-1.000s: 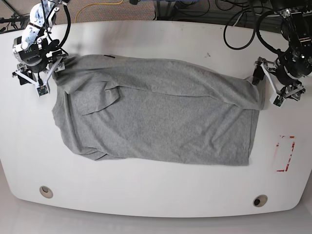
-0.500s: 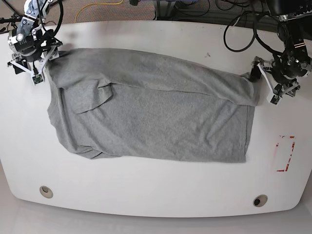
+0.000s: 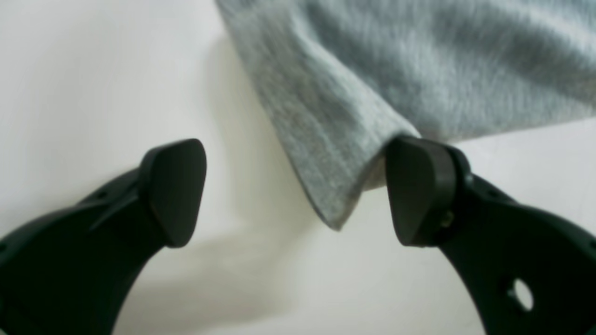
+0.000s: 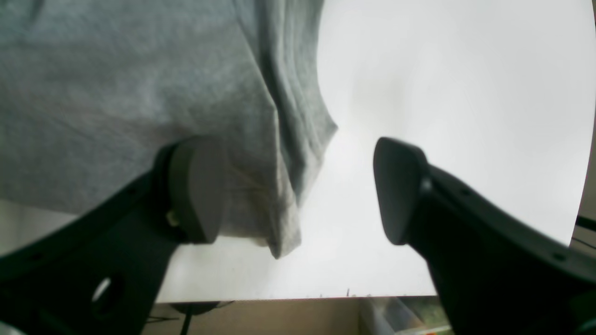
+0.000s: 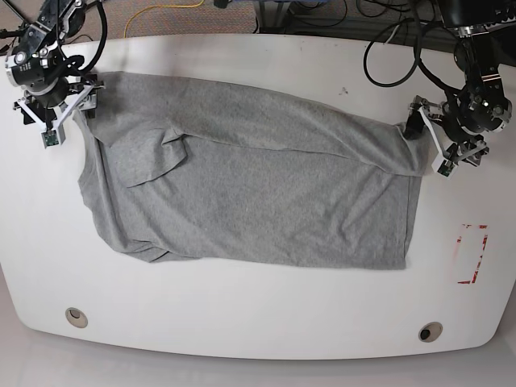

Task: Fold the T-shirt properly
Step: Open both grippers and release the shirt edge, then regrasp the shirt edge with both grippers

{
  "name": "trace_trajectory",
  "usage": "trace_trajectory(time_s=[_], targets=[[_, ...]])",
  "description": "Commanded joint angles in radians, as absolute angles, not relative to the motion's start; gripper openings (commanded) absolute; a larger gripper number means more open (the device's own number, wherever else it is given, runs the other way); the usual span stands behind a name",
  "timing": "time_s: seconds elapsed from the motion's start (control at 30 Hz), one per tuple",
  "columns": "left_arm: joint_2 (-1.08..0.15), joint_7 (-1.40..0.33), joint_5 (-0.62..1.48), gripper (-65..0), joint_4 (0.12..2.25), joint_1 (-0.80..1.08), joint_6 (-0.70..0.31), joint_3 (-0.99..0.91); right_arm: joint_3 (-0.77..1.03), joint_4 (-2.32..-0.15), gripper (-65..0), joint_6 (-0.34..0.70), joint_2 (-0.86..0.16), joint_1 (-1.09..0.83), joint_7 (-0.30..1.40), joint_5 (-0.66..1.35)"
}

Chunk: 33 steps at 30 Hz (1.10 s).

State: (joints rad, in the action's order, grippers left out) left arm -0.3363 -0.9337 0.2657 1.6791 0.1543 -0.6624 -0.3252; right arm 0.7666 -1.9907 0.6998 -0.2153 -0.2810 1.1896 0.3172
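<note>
Spreading step: left gripper (image 3: 298,193) and right gripper (image 4: 298,190) stand agape at the T-shirt (image 5: 250,189) far corners, holding nothing; next, pinch an edge to fold.

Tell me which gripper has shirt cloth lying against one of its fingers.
Neither does: on the left gripper the T-shirt corner lies below one finger; on the right gripper a finger overlaps the cloth. Neither is clamped.

The right end effector (image 5: 50,103) has shifted only slightly, holding nothing; the left end effector (image 5: 442,139) has come down a little; the shirt lies much as before.
</note>
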Motion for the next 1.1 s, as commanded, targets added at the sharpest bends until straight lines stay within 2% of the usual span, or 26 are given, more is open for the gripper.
trace_trajectory(time_s=[0.0,0.33,0.53,0.77,1.07], targets=[[-0.349,-0.92,0.278,-8.3,1.715,0.147,-0.661,-0.318,0.803,-2.009,-18.2,0.698,-0.234,-0.269,1.218,0.39],[-0.34,-0.92,0.282,-8.3,1.721,0.143,-0.661,-0.315,0.865,-2.009,-18.4,0.698,-0.231,-0.254,1.271,0.435],[-0.294,-0.914,0.274,-8.3,1.709,0.114,-0.661,-0.318,0.866,-2.008,-18.4,0.698,-0.183,-0.255,1.274,0.424],[-0.274,-0.826,0.272,-8.3,1.672,0.134,-0.656,-0.315,0.863,-1.983,-18.4,0.698,-0.145,-0.246,1.245,0.309],[-0.277,-0.82,0.271,-8.3,1.669,0.159,-0.656,-0.318,0.863,-1.863,-18.4,0.698,-0.142,-0.24,1.202,0.257]])
